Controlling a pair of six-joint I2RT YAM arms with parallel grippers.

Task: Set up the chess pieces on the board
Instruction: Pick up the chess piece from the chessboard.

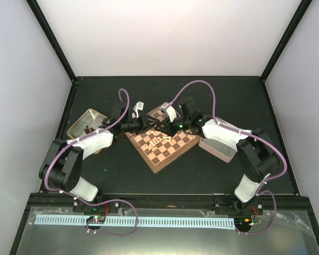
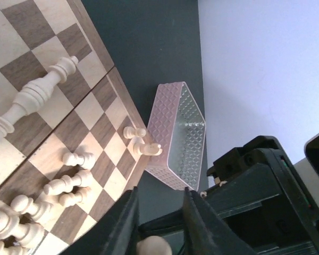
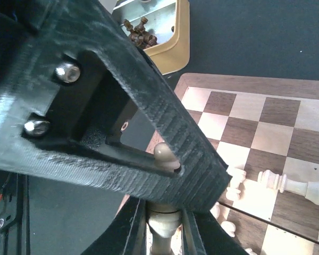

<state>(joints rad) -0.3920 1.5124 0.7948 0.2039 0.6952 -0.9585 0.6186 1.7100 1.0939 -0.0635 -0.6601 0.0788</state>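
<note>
At far left a gold tin (image 1: 87, 123) holds dark pieces (image 3: 138, 33). The left claw (image 2: 159, 204) reaches over the far corner of the board (image 1: 160, 159). A cream knob (image 2: 154, 245) shows between its fingers, but I cannot tell whether they press on it. Most chess pieces (image 2: 69, 186) lie on their sides on the board, which both wrist views make plain. The right claw (image 3: 163, 212) meets the left one head-on and pinches one piece (image 3: 162, 226). Its long axis runs along the fingers, head toward the left claw, so the knob is likely its top. A pink tin (image 1: 218, 150) lies just right of the board.
</note>
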